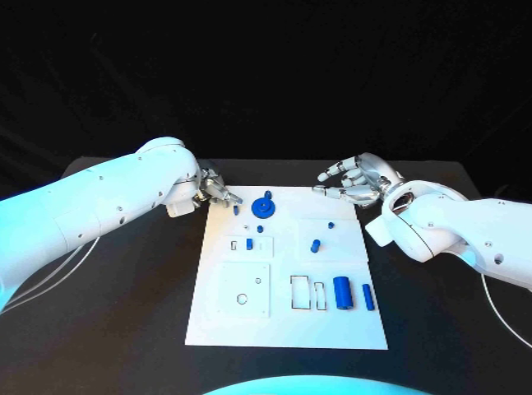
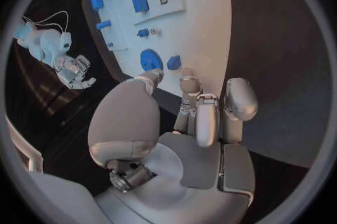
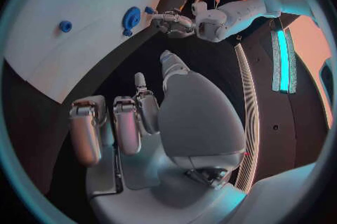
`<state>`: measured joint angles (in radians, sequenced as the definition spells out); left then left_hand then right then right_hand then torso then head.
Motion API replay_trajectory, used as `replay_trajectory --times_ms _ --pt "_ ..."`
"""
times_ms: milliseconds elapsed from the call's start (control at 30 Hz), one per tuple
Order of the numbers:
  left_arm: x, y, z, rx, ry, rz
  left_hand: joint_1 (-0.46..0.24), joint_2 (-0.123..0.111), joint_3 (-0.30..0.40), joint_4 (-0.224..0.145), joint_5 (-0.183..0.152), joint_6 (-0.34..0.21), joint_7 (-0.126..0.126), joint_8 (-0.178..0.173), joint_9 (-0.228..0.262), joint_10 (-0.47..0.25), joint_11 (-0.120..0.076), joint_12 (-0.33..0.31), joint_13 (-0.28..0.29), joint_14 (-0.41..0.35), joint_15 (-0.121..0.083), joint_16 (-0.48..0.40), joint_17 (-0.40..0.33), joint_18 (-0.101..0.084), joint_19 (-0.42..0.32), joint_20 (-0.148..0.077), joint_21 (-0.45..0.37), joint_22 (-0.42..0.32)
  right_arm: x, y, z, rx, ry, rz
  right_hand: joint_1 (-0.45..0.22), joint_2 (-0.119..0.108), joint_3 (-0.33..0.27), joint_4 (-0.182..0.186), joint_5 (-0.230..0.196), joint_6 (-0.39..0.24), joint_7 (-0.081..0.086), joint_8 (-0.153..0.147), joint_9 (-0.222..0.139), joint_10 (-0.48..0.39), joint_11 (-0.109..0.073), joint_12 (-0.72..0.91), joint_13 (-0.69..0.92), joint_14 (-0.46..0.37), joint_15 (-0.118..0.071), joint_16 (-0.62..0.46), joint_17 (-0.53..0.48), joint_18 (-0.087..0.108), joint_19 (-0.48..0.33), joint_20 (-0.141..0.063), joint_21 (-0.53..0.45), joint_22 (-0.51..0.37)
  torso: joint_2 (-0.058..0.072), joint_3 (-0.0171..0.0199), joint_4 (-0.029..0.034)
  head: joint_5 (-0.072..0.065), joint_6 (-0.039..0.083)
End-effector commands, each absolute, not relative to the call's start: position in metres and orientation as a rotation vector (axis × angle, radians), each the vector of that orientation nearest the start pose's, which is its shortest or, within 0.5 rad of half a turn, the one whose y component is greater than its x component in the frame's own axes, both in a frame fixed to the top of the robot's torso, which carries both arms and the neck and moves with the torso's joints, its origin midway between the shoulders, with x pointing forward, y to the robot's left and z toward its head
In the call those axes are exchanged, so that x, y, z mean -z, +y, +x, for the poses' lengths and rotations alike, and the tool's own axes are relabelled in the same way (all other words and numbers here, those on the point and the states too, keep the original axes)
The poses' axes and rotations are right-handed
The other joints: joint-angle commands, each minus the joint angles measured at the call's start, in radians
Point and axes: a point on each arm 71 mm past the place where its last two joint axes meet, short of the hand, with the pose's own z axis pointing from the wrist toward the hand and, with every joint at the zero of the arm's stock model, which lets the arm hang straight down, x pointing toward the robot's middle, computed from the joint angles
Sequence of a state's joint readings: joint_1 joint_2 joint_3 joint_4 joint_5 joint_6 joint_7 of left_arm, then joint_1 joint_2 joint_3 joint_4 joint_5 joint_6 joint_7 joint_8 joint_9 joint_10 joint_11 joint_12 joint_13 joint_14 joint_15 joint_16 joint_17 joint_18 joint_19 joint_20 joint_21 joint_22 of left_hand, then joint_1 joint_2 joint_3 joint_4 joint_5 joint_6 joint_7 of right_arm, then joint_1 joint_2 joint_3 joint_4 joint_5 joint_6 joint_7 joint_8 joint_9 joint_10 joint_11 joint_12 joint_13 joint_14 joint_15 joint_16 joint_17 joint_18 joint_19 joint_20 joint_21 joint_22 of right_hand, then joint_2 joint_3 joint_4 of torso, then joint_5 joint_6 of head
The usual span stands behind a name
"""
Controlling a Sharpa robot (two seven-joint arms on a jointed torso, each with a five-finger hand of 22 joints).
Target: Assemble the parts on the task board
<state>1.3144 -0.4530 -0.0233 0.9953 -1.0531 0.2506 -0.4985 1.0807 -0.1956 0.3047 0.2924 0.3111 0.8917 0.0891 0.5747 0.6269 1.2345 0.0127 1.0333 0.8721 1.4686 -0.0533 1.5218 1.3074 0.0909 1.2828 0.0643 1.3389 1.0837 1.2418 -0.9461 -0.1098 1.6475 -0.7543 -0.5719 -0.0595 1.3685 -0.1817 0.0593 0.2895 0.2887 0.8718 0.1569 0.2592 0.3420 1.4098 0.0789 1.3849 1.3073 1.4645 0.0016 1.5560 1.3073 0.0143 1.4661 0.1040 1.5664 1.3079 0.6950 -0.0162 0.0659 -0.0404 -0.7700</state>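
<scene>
The white task board (image 1: 289, 321) lies in the middle of the black table. At its far end sits a blue gear (image 1: 266, 205) with a small blue block (image 1: 238, 210) beside it. My left hand (image 1: 215, 191) hovers at the board's far left corner, fingers apart and holding nothing; its fingertips (image 2: 187, 79) are just short of the small block (image 2: 173, 62) and the gear (image 2: 150, 59). My right hand (image 1: 354, 183) hangs off the board's far right corner, fingers loosely bent, nothing in it. A thick blue cylinder (image 1: 341, 292) and a slim peg (image 1: 367, 296) lie at the near right.
More small blue pieces (image 1: 316, 244) lie around the board's middle, near rectangular recesses (image 1: 303, 291) and a square plate with a hole (image 1: 244, 290). Thin cables (image 1: 53, 276) run over the table beside both arms. Black table (image 1: 136, 313) surrounds the board.
</scene>
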Motion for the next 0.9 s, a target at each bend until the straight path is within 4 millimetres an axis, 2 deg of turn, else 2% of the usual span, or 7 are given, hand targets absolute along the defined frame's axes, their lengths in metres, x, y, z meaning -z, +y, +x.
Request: replay_trajectory --times_ms 33,467,900 --pt "0.192 0.162 0.578 0.353 2.314 -0.211 0.001 0.009 -0.006 -0.002 -0.004 -0.005 -0.003 -0.005 0.0 -0.009 0.0 0.004 0.001 0.069 0.008 -0.003 0.17 0.013 -0.006 0.001 -0.002 0.001 0.18 -0.231 0.466 -0.895 1.628 0.594 -0.002 0.01 -0.005 0.001 -0.001 0.001 0.001 0.004 0.0 -0.006 -0.004 -0.006 0.096 0.096 0.0 -0.005 0.224 -0.014 0.105 0.002 0.004 0.263 0.0 0.0008 0.0001 -0.001 0.002" --pt "0.196 0.16 0.58 0.363 2.329 -0.218 0.017 0.015 -0.004 -0.003 -0.005 0.0 -0.005 -0.001 0.002 -0.007 -0.001 0.012 0.007 0.07 0.007 0.001 0.175 0.012 -0.003 0.001 0.001 0.008 0.18 -0.23 0.466 -0.899 1.63 0.592 -0.002 0.01 -0.005 0.001 -0.001 0.001 0.001 0.004 0.0 -0.006 -0.004 -0.006 0.096 0.096 0.0 -0.005 0.224 -0.014 0.105 0.002 0.004 0.263 -0.001 0.0014 0.0011 -0.004 -0.001" --pt "0.204 0.154 0.579 0.378 2.338 -0.22 0.04 0.018 -0.002 -0.005 -0.005 0.004 -0.007 0.002 0.004 -0.008 -0.003 0.014 0.005 0.071 0.006 0.003 0.178 0.011 -0.002 0.001 0.003 0.01 0.18 -0.228 0.466 -0.901 1.63 0.59 -0.002 0.01 -0.005 0.001 -0.001 0.001 0.001 0.004 0.0 -0.006 -0.004 -0.006 0.096 0.096 0.0 -0.005 0.224 -0.014 0.105 0.002 0.004 0.263 0.0 0.0001 0.0 -0.007 -0.005"
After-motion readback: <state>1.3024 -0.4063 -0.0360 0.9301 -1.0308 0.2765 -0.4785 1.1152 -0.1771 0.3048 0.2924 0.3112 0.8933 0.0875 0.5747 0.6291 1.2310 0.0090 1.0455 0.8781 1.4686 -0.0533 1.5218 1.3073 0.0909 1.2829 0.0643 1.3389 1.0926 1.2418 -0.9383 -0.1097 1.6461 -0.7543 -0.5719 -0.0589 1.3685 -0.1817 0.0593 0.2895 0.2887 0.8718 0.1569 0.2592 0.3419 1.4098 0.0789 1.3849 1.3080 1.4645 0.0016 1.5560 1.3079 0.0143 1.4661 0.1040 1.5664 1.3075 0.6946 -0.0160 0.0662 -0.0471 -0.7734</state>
